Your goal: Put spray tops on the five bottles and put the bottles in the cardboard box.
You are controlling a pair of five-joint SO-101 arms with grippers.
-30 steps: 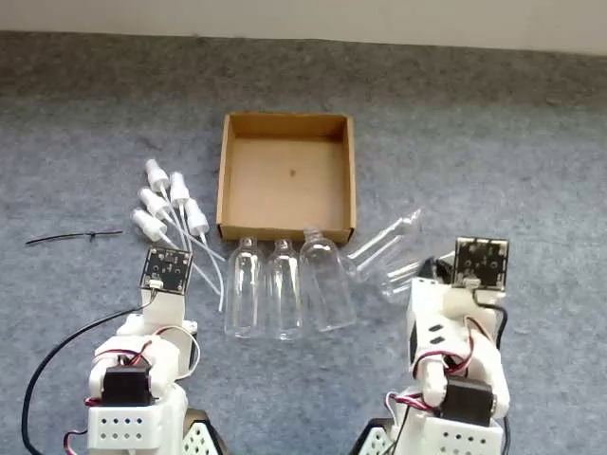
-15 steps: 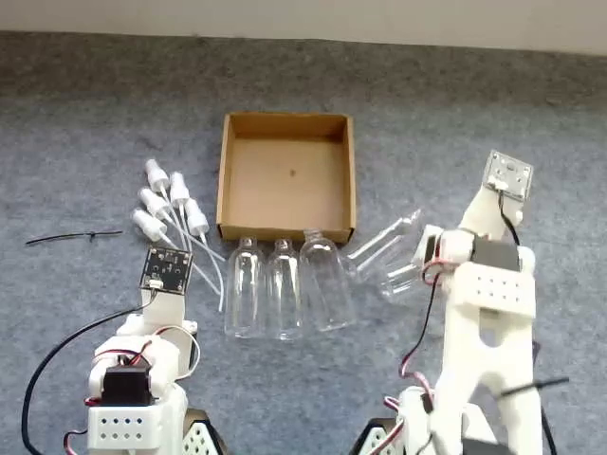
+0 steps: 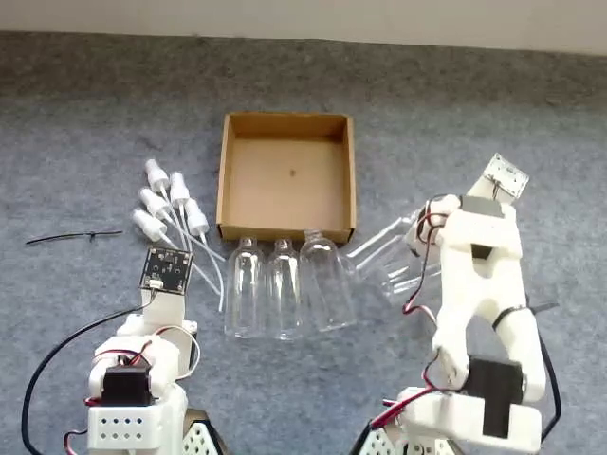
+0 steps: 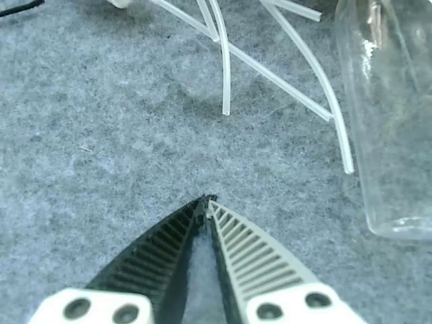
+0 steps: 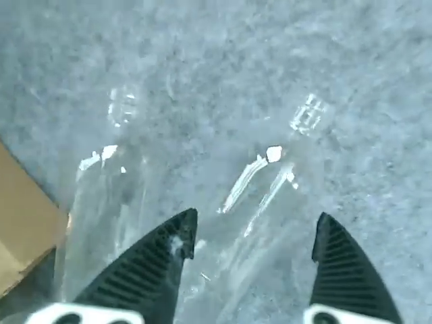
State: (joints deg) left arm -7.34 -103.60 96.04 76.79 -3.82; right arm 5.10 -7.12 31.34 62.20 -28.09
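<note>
Right arm (image 3: pixel 479 265): swung in and bent over the two slanted bottles (image 3: pixel 389 248) in the last half second; left arm (image 3: pixel 166 284) unmoved.
Right gripper (image 5: pixel 256 219): jaws spread wide, nothing gripped, one clear bottle (image 5: pixel 260 179) seen between them.
Left gripper (image 4: pixel 206 200): fingers pressed together, empty, tips held near the dip tubes (image 4: pixel 226 64).
Spray tops (image 3: pixel 166 204): clustered left of the cardboard box (image 3: pixel 220 180).
Remaining stock: three bottles (image 3: pixel 283 289) laid side by side, uncapped, necks pointed at the box's near wall.
</note>
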